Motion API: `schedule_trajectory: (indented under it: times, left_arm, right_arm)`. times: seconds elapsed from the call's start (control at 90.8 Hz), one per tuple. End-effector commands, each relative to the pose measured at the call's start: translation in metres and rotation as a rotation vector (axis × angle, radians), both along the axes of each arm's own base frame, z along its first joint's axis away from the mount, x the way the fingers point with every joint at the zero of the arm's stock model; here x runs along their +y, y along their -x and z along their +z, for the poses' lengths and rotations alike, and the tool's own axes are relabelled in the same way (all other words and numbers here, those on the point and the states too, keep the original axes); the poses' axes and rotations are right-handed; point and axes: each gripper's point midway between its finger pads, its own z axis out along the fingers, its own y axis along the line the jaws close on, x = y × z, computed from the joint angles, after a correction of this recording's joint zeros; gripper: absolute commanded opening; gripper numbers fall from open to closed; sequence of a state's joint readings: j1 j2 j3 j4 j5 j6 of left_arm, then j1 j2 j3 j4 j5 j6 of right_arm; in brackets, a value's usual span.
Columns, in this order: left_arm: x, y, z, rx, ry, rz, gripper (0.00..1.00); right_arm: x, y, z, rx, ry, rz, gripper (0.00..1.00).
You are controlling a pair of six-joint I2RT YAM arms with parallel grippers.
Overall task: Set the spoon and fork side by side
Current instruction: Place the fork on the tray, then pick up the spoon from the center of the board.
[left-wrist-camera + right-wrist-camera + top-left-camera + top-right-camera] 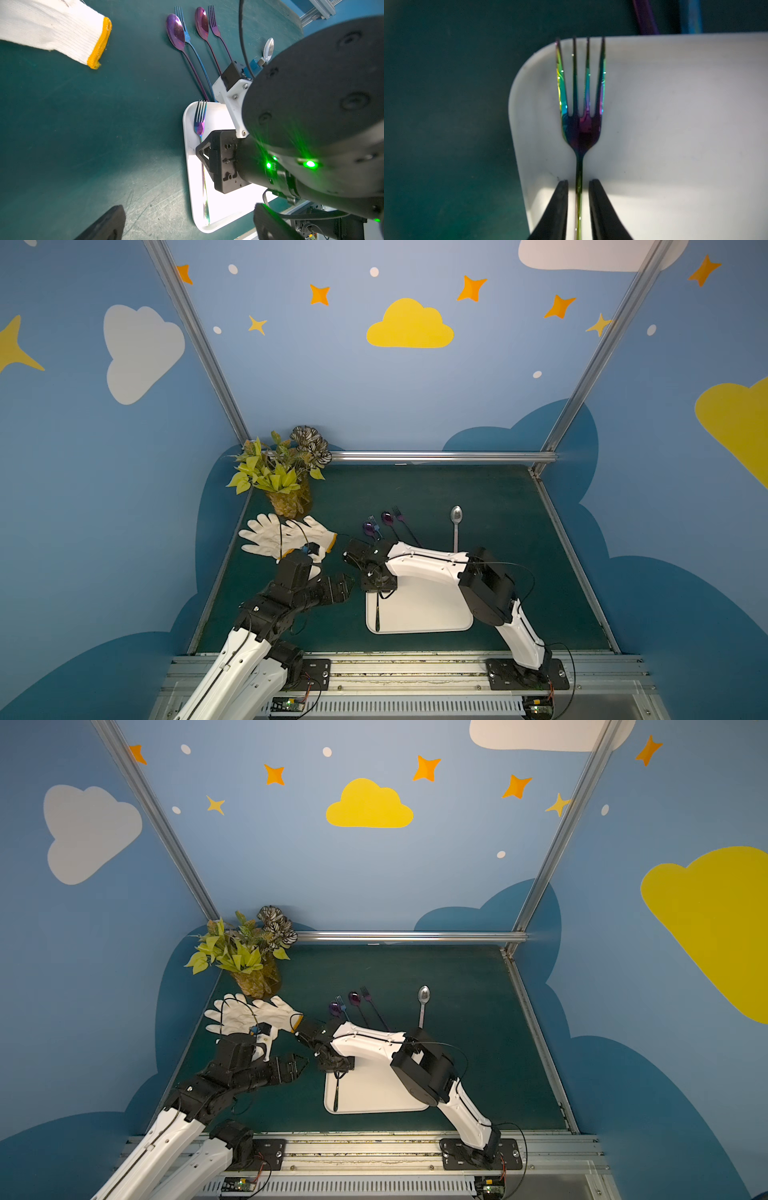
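Note:
An iridescent fork (581,124) lies flat along one edge of the white tray (675,124), its tines at the tray's far corner. My right gripper (578,181) straddles the handle with its jaws slightly open, a thin gap showing on each side. In both top views the handle (377,614) runs down the tray's left side (336,1096) below the right gripper (376,585). A silver spoon (456,516) lies alone on the green mat beyond the tray. My left gripper (187,220) hangs open and empty left of the tray (428,614).
Two purple spoons (175,31) (202,22) each lie beside a fork (182,20) (214,20) on the mat, just beyond the tray. White gloves (282,533) and a potted plant (278,477) sit at the far left. Metal rails border the mat.

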State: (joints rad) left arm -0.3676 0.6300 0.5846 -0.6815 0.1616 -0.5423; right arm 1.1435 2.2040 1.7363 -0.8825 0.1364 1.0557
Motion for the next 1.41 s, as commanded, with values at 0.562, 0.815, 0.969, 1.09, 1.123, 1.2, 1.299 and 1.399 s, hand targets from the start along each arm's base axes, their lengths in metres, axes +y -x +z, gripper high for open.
schedule_trajectory:
  times: [0.562,0.815,0.969,1.09,1.123,1.2,1.299,1.399]
  left_arm:
    - [-0.002,-0.001,-0.02,0.111,-0.051,-0.025,1.0]
    - [-0.002,-0.002,-0.024,0.134,-0.071,-0.033,1.0]
    - [0.001,-0.001,-0.023,0.12,-0.07,-0.014,1.0]
    - [0.004,-0.001,-0.022,0.107,-0.073,0.0,1.0]
    - [0.004,-0.001,-0.021,0.104,-0.074,0.004,1.0]
    - [0.006,-0.001,-0.021,0.101,-0.076,0.013,1.0]
    - [0.007,-0.001,-0.021,0.103,-0.08,0.022,1.0]
    - [0.008,-0.001,-0.021,0.104,-0.084,0.027,1.0]
  right_arm:
    - [-0.206,-0.098,0.102,-0.045,0.034,-0.078,0.52]
    - [-0.257,-0.158,0.07,0.037,0.037,-0.14,0.51]
    - [-0.256,-0.183,0.045,0.079,0.023,-0.136,0.48]
    - [-0.25,-0.193,0.027,0.105,0.014,-0.119,0.47]
    - [-0.25,-0.196,0.024,0.107,0.016,-0.118,0.47]
    - [-0.253,-0.2,0.015,0.12,0.018,-0.128,0.46]
    - [-0.259,-0.203,0.003,0.137,0.021,-0.137,0.43]
    - [-0.261,-0.204,-0.007,0.155,0.02,-0.137,0.38]
